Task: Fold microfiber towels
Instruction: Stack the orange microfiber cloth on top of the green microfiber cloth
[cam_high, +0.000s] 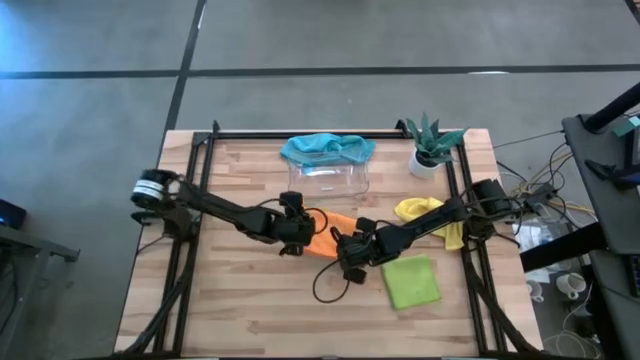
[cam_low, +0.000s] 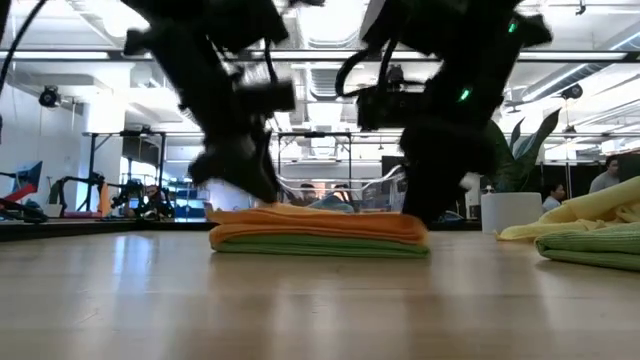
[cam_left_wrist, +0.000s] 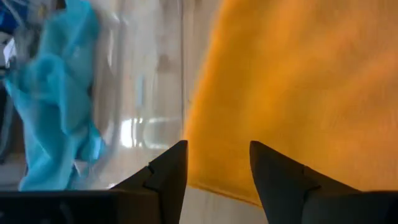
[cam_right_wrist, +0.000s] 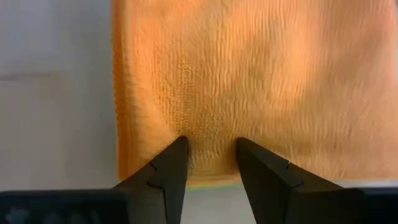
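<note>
My left jaws (cam_high: 296, 232) sit at one end of the orange towel (cam_high: 330, 240), on the side toward the clear plastic tray (cam_high: 330, 178), and my right jaws (cam_high: 352, 252) sit at the towel's opposite end, so the folded orange towel lies between them near the middle of the tabletop (cam_high: 230, 300). Seen level across the tabletop, the orange towel rests flat on top of a lime green towel (cam_low: 320, 246), the two stacked as a neat pile. Past my left fingers (cam_left_wrist: 166, 177) the orange cloth fills the right half of the view, its edge running between them; the fingers stand apart with a gap and I cannot tell whether they nip the cloth. My right fingers (cam_right_wrist: 168, 174) also stand apart, their tips set on the orange cloth close to its edge, and again I cannot tell if any cloth is caught. A teal blue towel (cam_high: 327, 148) drapes over the far rim of the tray. A second lime green towel (cam_high: 411, 281) lies folded just beyond the orange towel on my right-arm side, and a yellow towel (cam_high: 415, 209) lies crumpled under my right arm, near the small potted plant (cam_high: 432, 143).
</note>
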